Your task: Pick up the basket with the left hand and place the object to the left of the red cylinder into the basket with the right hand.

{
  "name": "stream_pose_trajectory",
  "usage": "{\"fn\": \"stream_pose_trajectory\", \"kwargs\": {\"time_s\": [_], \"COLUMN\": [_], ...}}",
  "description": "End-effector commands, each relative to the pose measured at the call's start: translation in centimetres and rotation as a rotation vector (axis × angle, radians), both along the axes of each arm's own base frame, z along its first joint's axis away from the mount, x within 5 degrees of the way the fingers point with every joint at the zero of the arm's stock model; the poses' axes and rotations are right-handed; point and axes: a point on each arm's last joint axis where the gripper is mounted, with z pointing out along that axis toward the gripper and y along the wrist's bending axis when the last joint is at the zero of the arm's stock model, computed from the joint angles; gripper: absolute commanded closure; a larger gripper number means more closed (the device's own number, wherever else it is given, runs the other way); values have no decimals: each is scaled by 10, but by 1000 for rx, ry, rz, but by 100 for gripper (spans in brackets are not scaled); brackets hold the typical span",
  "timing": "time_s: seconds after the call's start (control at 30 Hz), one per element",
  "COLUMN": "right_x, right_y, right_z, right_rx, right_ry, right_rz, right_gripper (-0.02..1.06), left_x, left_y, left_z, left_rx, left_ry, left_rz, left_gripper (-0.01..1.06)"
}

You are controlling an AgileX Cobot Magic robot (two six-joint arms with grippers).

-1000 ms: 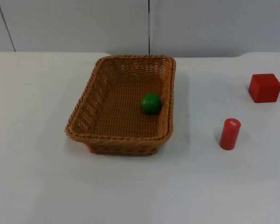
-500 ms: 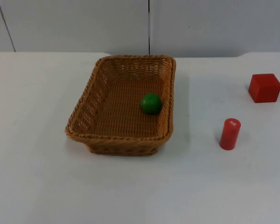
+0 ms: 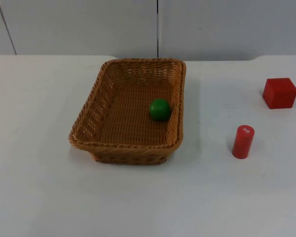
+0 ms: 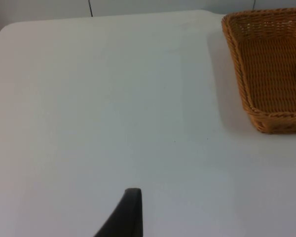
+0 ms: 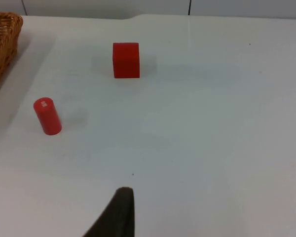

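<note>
White surface [image 3: 34, 197] is carrying your wicker basket [image 3: 96, 106] holding the green ball [image 3: 160, 109]; gripper states, you cannot tell.

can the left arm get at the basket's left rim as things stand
Probably yes. In the left wrist view the bare white table runs unbroken from the left gripper's fingertip to the wicker basket, which sits upright. Only the green ball lies inside, near its right wall.

Bright, even light; the basket [image 3: 130, 111] casts a soft, faint shadow; everything looks sharp.
</note>
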Motion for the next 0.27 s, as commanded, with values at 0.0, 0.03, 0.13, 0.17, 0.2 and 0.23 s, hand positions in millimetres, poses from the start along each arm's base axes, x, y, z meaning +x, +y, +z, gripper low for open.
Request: {"fn": "stream_pose_trajectory", "kwargs": {"time_s": [0.0,0.03,0.13,0.17,0.2,0.23], "right_x": [1,1,1,1,1,1], "right_y": [0,0,0,0,0,0], "right_z": [0,0,0,0,0,0], "right_rx": [-5,-5,0,0,0,0], "right_ry": [-7,-7,-8,-8,-8,-8], "right_rz": [-5,-5,-10,-10,-10,-10], "right_gripper": [-1,-1,-1,-1,-1,-1], "left_x": [0,0,0,0,0,0], "left_y": [0,0,0,0,0,0], "left_z": [-1,-1,-1,-1,-1,-1], "left_rx": [-4,-4,-4,-4,-4,-4], "left_ry": [0,0,0,0,0,0], "left_rz": [29,29,72,80,90,90], "left_gripper": [0,0,0,0,0,0]}}
